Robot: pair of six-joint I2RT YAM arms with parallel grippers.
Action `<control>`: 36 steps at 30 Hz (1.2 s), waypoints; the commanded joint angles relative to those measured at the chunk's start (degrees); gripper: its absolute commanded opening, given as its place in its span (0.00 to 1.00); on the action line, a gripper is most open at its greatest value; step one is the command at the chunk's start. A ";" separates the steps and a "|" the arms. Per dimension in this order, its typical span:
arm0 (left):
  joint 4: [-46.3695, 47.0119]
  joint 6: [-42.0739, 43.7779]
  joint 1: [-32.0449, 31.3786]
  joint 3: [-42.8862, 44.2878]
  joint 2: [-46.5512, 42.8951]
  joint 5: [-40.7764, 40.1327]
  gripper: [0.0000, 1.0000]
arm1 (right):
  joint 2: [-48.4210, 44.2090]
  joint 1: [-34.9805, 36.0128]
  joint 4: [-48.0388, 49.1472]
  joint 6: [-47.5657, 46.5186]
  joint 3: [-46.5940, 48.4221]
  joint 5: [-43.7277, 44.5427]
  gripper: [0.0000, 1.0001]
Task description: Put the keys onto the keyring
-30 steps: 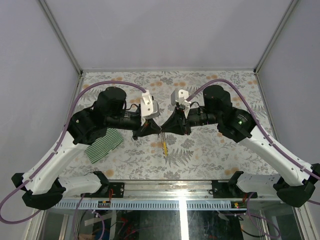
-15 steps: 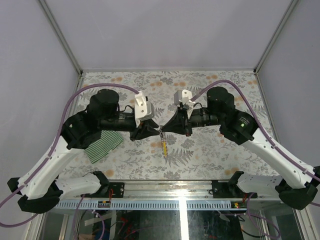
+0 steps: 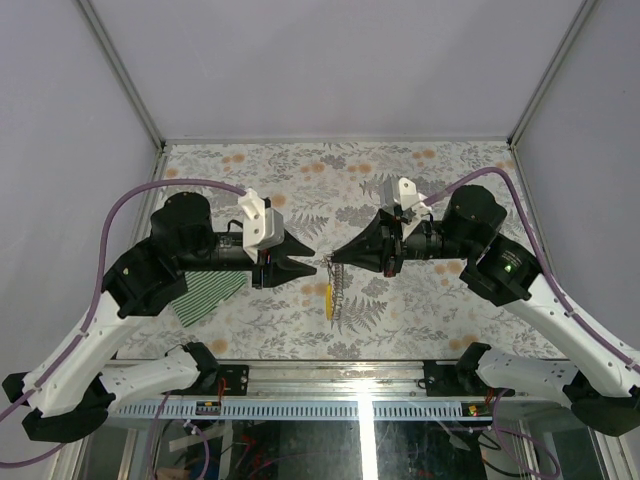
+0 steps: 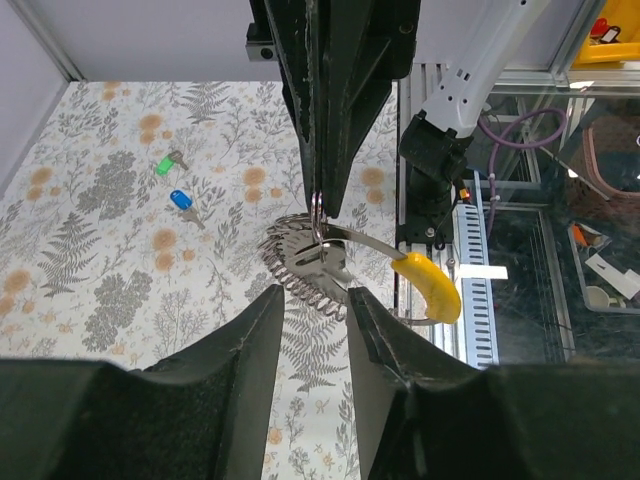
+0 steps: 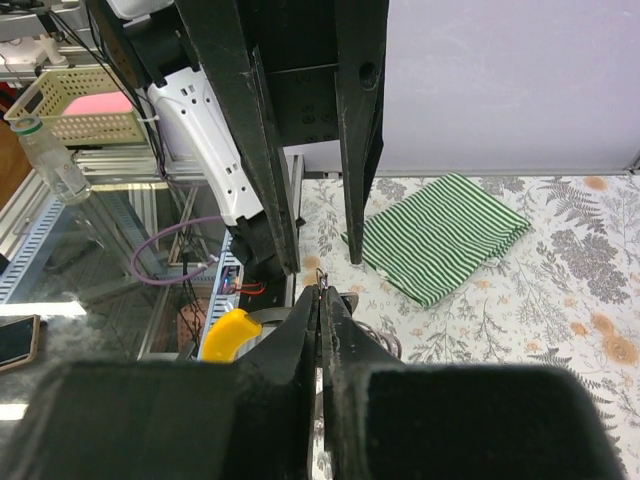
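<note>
My right gripper [image 3: 333, 258] is shut on the small top ring of the keyring [image 4: 317, 205], and its closed tips [image 5: 320, 290] show in the right wrist view. The silvery chain [image 3: 337, 290] and the yellow tag [image 4: 430, 285] hang below that ring. To the left of the ring, a short gap away, my left gripper [image 3: 308, 260] stands open with nothing between its fingers [image 4: 250, 340]. The green key [image 4: 165, 164] and the blue key [image 4: 181, 199] lie side by side on the floral table, beyond the keyring. In the top view the keys do not show.
A green-and-white striped cloth [image 3: 210, 287] lies on the floral table [image 3: 420, 310] under the left arm; it is also in the right wrist view [image 5: 440, 235]. The table's metal front rail [image 3: 360, 375] runs along the near edge.
The left gripper opened, let go of the keyring and drew back to the left. The right gripper shut on the ring and shifted a little to the right.
</note>
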 commanded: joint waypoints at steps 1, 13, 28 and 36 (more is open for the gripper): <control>6.96 -2.79 -0.20 -0.71 -0.74 2.28 0.33 | -0.96 -0.04 5.32 2.16 0.11 -0.32 0.00; 11.86 -6.15 -0.23 -2.81 -1.04 3.90 0.29 | -0.80 -0.10 5.93 2.56 -0.12 -0.17 0.00; 11.99 -6.76 -0.25 -2.54 0.69 3.33 0.25 | -1.14 -0.07 7.08 3.56 -1.27 -0.37 0.00; 11.52 -6.59 -0.22 -2.54 0.91 3.17 0.13 | -2.09 -0.05 7.33 3.76 -1.61 0.25 0.00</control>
